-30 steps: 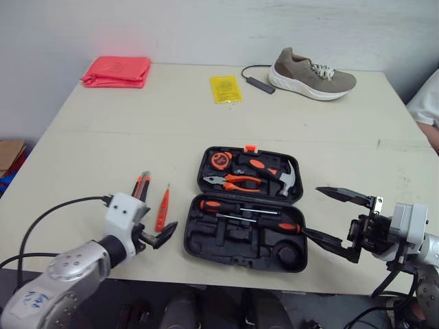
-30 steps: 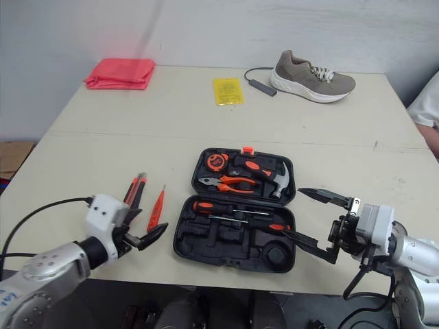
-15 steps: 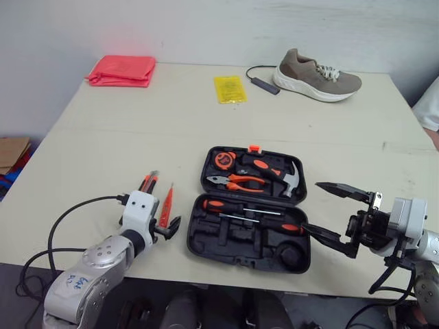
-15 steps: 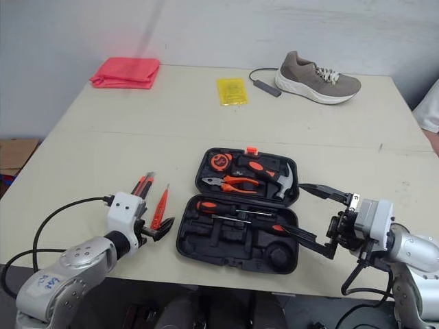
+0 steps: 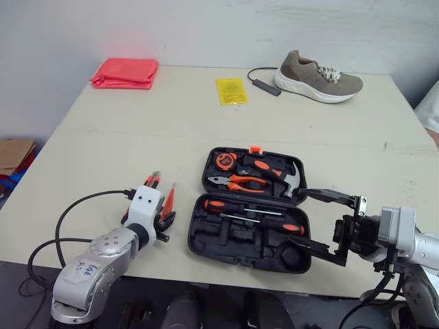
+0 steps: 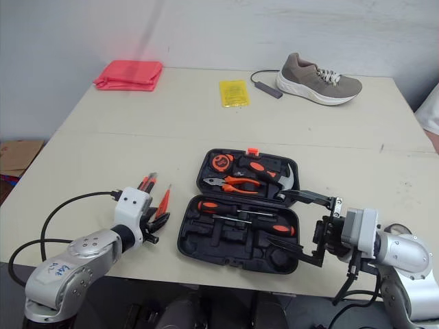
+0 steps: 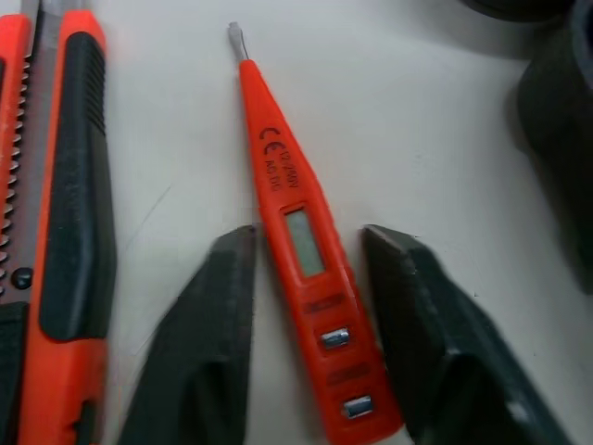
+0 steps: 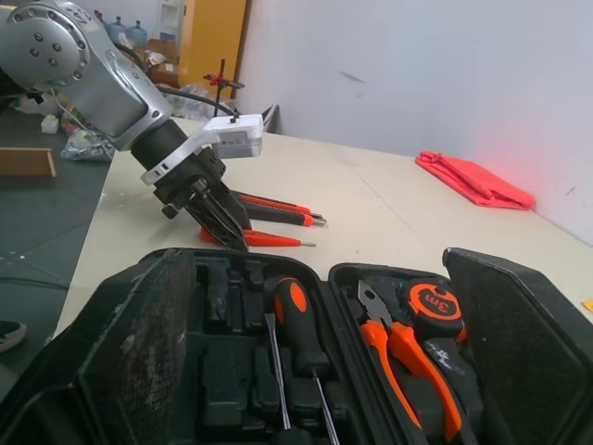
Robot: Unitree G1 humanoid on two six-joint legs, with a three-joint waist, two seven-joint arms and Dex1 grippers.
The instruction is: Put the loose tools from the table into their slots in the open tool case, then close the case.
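The open black tool case [image 5: 206, 241] lies near the table's front edge, holding a hammer [image 5: 285, 177], pliers [image 5: 236, 182], a tape measure [image 5: 223, 160] and screwdrivers [image 5: 247, 205]. Left of it on the table lie a red tester pen [image 7: 301, 250] and an orange-black utility knife [image 7: 65, 204]. My left gripper [image 5: 164, 216] is down on the pen's handle end, its fingers [image 7: 204, 343] closing in on either side; the pen still rests on the table. My right gripper [image 5: 297, 216] stands wide open, with its two fingers [image 8: 519, 334] reaching over the case's right side.
At the back of the table are a tan shoe [image 5: 317, 73], a black cable adapter [image 5: 264, 85], a yellow packet [image 5: 230, 90] and a folded red cloth [image 5: 125, 72]. A person's white sleeve [image 5: 431, 110] shows at the right edge.
My left gripper came forward onto the tester pen and its fingers are closing in around it. My right gripper, still open, slid left over the case's right side.
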